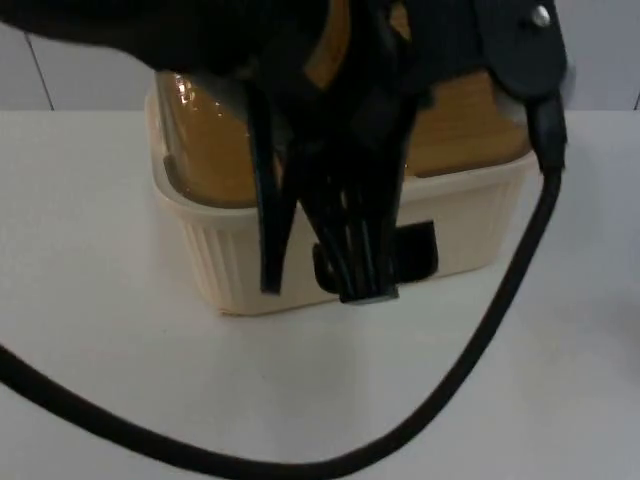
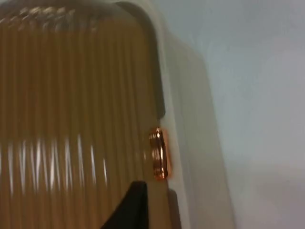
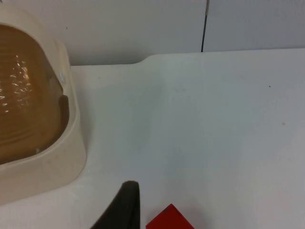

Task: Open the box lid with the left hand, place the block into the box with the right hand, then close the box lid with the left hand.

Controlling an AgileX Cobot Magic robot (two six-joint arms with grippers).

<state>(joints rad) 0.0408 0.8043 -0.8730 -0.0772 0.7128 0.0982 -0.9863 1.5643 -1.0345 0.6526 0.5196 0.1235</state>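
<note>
A cream box (image 1: 230,250) with a ribbed amber see-through lid (image 1: 215,150) stands at the middle of the table, and the lid lies down on it. My left gripper (image 1: 362,285) hangs over the box's front wall, close to the lid's small tab. The left wrist view looks closely at the lid (image 2: 71,109), its small amber tab (image 2: 158,153) and the cream rim (image 2: 190,124). My right gripper (image 3: 121,210) is low over the table to the right of the box (image 3: 57,162). A red block (image 3: 169,219) lies right beside it.
The grey partition wall (image 3: 143,28) rises just behind the box. Bare white table (image 3: 200,124) stretches to the right of the box and in front of it (image 1: 330,390). A black cable (image 1: 480,340) loops across the front of the table.
</note>
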